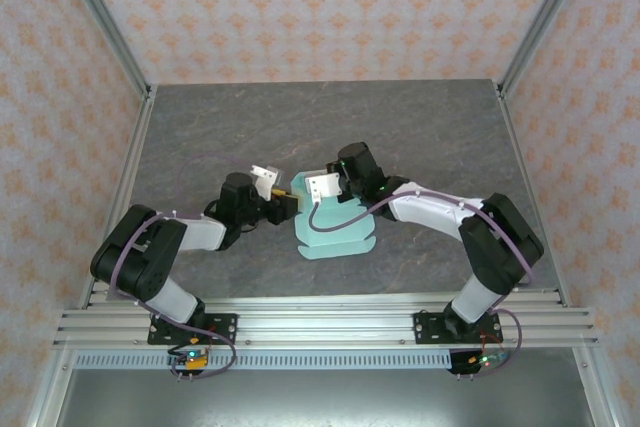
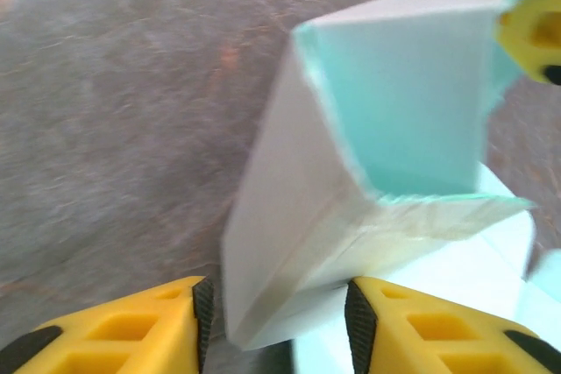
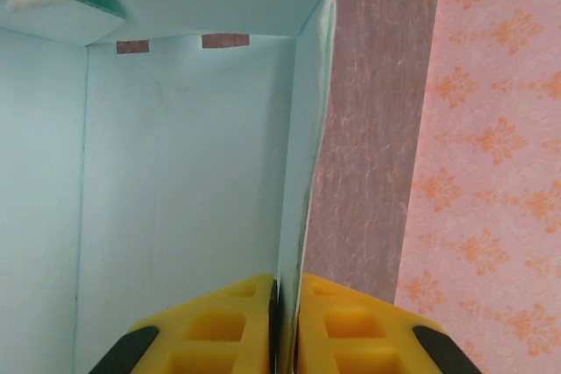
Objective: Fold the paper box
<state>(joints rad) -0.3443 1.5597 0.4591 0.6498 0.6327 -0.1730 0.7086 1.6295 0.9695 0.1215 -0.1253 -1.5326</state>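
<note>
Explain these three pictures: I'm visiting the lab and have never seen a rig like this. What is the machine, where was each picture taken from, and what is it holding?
These are two robot arms bolted at the table's near edge, the left arm and the right arm. The wide picture looks down from above and behind them. The other two come from a camera on each wrist, so the yellow fingers at the bottom are that arm's own. On the grey table lies a pale green paper box, partly folded. The right gripper is shut on one upright wall of it. The left gripper stands open around a raised folded edge.
</note>
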